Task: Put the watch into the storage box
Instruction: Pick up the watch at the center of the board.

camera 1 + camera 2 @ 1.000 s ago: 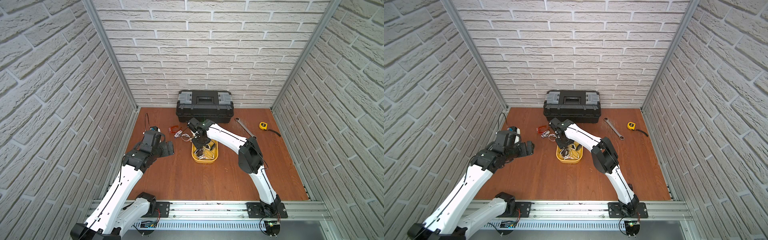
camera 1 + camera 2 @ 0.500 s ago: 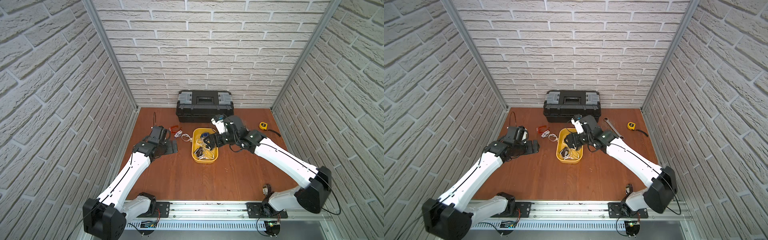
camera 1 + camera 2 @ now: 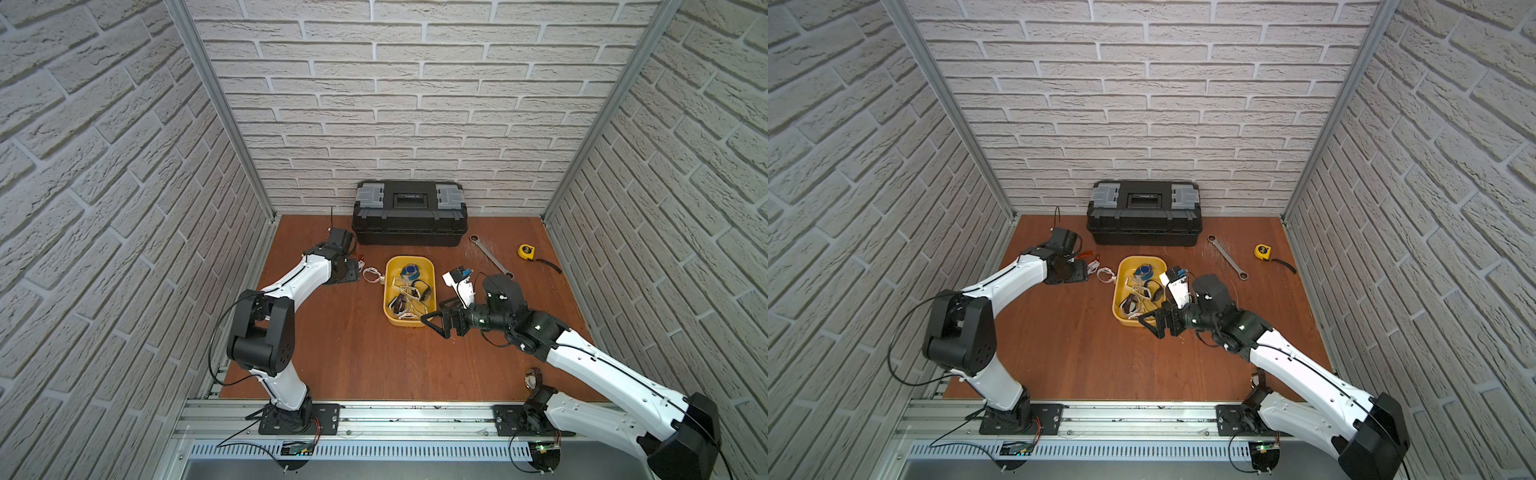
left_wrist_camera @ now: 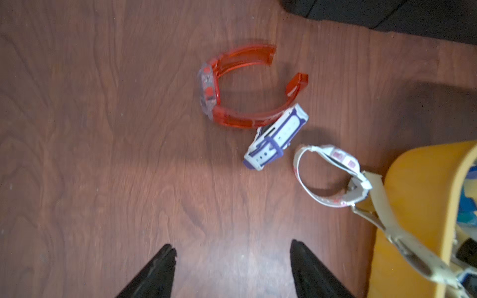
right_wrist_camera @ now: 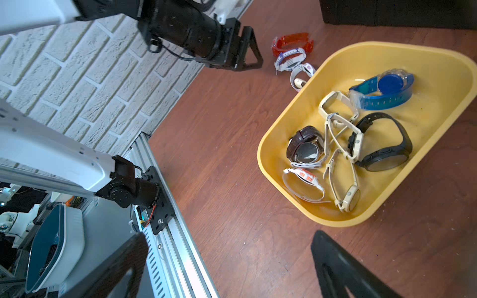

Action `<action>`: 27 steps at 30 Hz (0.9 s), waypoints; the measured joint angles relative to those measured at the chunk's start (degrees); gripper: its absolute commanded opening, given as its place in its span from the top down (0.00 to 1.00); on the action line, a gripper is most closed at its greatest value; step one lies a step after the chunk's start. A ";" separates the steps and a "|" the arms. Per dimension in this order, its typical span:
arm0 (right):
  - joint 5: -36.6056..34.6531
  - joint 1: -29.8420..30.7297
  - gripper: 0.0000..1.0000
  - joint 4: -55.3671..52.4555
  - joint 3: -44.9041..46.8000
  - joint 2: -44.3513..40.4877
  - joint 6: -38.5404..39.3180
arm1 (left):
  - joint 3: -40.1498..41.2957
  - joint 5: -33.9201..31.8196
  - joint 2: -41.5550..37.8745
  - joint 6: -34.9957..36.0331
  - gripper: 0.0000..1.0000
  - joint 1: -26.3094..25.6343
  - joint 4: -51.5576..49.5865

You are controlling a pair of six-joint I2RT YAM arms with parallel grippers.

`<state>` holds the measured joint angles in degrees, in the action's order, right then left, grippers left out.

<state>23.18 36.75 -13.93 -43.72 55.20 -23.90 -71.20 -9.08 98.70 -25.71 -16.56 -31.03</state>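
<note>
No text, brand or number is showing legibly. Any marking on the black toolbox at twelve o'clock is appearing too small to read. The yellow tape measure at two o'clock and the watches in the storage box are showing nothing readable.

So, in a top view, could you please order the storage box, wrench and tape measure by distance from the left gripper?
1. Storage box, mid-table, close to the left gripper.
2. Wrench, beyond the box.
3. Tape measure, near the right wall.

A black toolbox stands at the back of the tabletop, centre frame; right of it lie a wrench and a yellow tape measure.
</note>
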 measured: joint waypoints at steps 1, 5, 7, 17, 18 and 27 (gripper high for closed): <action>-0.02 0.00 0.00 0.02 0.09 -0.74 -0.07 | -1.01 -0.79 1.11 0.72 0.28 -0.24 0.28; -0.13 0.00 0.00 -0.07 0.09 -2.23 -0.15 | -4.57 -4.15 5.64 4.44 0.30 -2.10 1.46; -0.33 0.00 0.00 -0.44 0.09 -2.51 -0.15 | -5.79 -5.57 7.63 5.97 0.30 -3.19 1.57; -1.53 0.00 0.00 -2.14 1.01 -4.31 -0.09 | -10.58 -14.12 15.54 12.50 0.37 -7.58 1.11; -1.62 0.00 0.00 -2.19 1.27 -4.46 -0.09 | -11.06 -15.02 16.11 13.09 0.38 -7.76 1.07; -3.23 0.00 0.00 -2.84 2.23 -6.01 0.13 | -13.27 -21.33 19.50 16.90 0.51 -7.93 1.55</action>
<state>19.94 36.75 -16.78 -41.50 49.19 -23.77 -84.47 -30.41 118.19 -8.82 -24.49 -29.47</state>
